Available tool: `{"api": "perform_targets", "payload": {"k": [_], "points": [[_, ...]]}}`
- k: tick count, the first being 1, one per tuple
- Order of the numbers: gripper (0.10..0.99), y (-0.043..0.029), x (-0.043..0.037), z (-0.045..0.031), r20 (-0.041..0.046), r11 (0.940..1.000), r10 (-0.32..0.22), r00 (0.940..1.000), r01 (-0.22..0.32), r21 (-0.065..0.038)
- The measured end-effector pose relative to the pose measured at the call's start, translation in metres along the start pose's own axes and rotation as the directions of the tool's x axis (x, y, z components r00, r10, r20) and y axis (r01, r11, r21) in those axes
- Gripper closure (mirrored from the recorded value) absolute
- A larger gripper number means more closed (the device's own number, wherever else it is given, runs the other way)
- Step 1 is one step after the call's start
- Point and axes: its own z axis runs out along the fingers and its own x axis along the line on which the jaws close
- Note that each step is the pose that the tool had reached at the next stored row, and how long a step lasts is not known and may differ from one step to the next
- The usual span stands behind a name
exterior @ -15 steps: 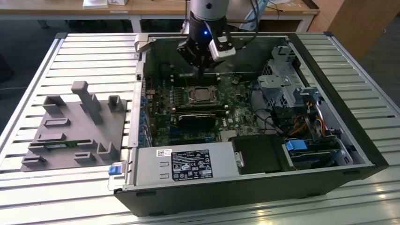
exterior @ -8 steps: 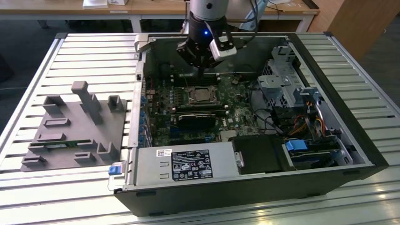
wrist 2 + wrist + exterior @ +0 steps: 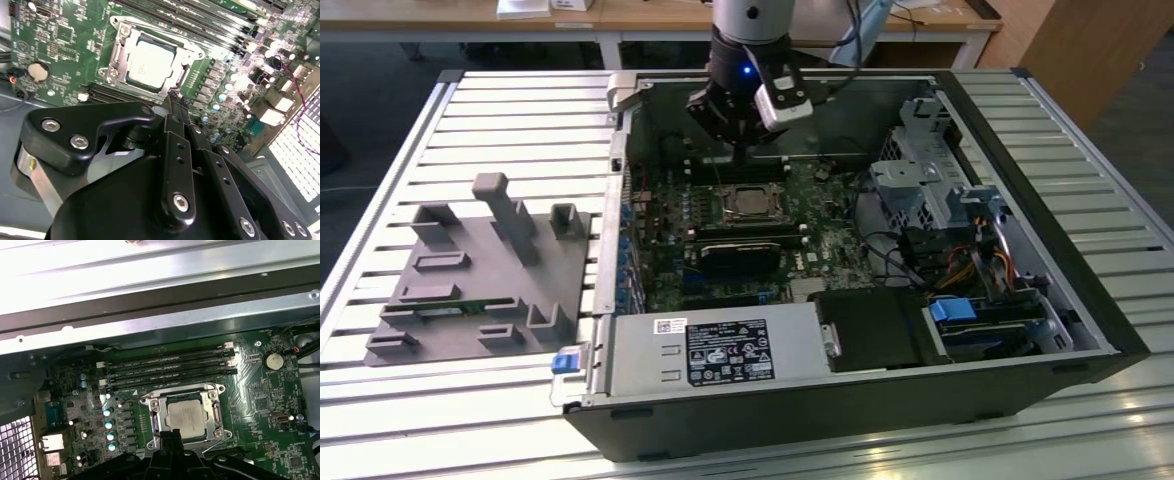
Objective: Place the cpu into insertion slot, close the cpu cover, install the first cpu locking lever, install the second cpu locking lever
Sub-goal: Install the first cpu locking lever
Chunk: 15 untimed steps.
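In the open case (image 3: pixel 1067 300) on the slatted table (image 3: pixel 520 110), the exterior view has the arm (image 3: pixel 754 30) coming straight down over the motherboard (image 3: pixel 827 235). The gripper (image 3: pixel 740 160) hangs just above the board at the far edge of the slot (image 3: pixel 719 200). The cpu (image 3: pixel 750 203) sits in the slot, grey top up. A grey fixture (image 3: pixel 480 270) lies on the table at the exterior view's left, right beside the case. The power supply (image 3: pixel 707 350) fills the near corner.

In the second wrist view, the gripper (image 3: pixel 176 97) has its black fingers (image 3: pixel 172 145) drawn together at the tip, with nothing between them. The tip is just beside one corner of the cover (image 3: pixel 186 52), and contact cannot be judged. The cover lies flat around the cpu (image 3: pixel 150 62), whose top shows through the cut-out. A coin cell (image 3: pixel 37 71) sits on the board, well off to one side of the slot.

In the first wrist view, the gripper (image 3: pixel 175 436) points at the near edge of the cover (image 3: pixel 216 412). The cpu (image 3: pixel 187 415) is squarely seated inside it. The memory slots (image 3: pixel 170 370) run between the socket and the case wall (image 3: pixel 150 325), and the coin cell (image 3: pixel 273 360) lies near their end.
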Motion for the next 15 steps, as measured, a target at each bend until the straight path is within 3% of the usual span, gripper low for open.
{"api": "perform_targets", "payload": {"k": [5,9,11,14,15], "points": [[0.98,-0.0005,0.0024,0.0001,0.0041,1.0,-0.005,1.0,0.005,0.0],[0.98,-0.001,0.0053,0.0004,0.0179,0.9999,-0.01,0.9998,0.01,-0.004],[0.98,-0.0011,0.0057,0.001,0.0172,0.9998,-0.015,0.9997,0.016,-0.015],[0.98,-0.0012,0.0061,0.0023,0.0124,0.9987,-0.022,0.9997,0.023,-0.045],[0.98,-0.0012,0.0065,0.0027,0.013,0.9986,-0.023,0.9996,0.024,-0.047]]}}
